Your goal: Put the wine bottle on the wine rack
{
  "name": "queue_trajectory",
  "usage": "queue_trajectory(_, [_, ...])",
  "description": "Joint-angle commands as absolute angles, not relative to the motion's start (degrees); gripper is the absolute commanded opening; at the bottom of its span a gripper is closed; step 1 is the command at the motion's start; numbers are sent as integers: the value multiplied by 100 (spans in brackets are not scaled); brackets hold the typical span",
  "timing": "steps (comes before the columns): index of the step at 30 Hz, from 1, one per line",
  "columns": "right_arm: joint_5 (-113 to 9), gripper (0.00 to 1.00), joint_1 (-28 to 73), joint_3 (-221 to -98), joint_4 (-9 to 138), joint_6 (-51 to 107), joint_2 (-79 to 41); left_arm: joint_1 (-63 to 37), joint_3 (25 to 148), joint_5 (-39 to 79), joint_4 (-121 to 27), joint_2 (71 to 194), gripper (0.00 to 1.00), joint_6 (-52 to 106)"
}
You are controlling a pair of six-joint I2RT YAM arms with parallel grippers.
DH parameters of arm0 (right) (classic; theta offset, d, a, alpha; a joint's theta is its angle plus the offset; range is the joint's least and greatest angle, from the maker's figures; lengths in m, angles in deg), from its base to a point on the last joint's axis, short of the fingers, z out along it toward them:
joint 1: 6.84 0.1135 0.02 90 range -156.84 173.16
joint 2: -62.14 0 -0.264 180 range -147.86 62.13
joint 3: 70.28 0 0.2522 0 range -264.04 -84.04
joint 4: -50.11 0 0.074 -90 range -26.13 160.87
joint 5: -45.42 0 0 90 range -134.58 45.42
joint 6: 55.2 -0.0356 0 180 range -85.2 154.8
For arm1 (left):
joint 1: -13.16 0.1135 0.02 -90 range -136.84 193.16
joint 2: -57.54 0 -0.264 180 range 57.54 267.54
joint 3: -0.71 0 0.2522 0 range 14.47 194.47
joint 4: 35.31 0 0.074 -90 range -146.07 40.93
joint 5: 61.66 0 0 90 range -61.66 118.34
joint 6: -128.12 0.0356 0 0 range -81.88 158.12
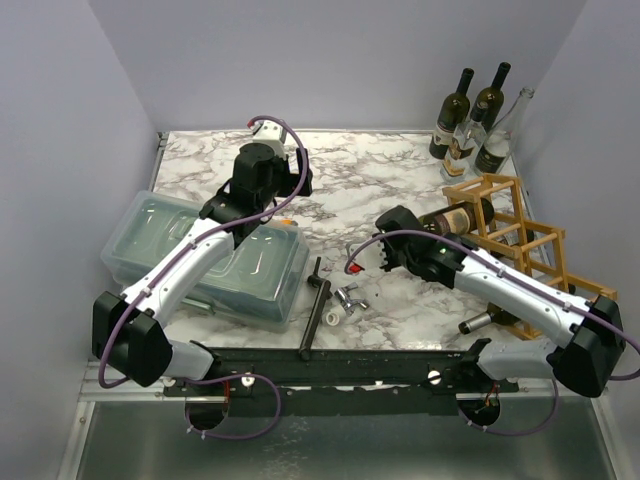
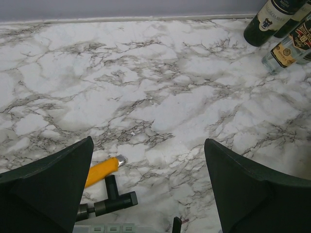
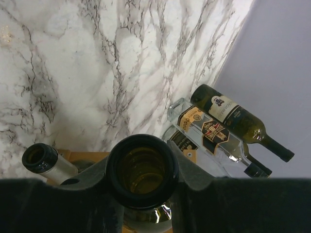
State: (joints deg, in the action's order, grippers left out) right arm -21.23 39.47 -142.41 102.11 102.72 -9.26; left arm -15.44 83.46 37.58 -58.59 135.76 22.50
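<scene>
right claw (image 3: 142, 180) clamped on a wine bottle (image 1: 458, 217) lying at the wine rack (image 1: 532, 240); left claw (image 2: 148, 144) spread wide above the marble tabletop (image 2: 146, 73).

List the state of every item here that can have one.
Dark glass wine bottle: horizontal, partly inside an upper rack cell.
Light-brown wooden wine rack: holds a second bottle lying low.
Clear plastic lidded bin: closed.
Left tool: open, empty.
Right tool: shut on the wine bottle.
Glass bottles in far corner: upright.
</scene>
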Motion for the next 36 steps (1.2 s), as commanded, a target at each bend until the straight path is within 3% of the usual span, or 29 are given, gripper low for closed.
queue_trajectory(1, [-1118, 1, 3957, -14133, 9995, 10744, -917, -1523, 8549, 3560, -5878, 13400, 97, 2155])
queue_trajectory(36, [-2000, 1, 2943, -13825, 9342, 11793, -1308, -1520, 8559, 3383, -5874, 13286, 97, 2001])
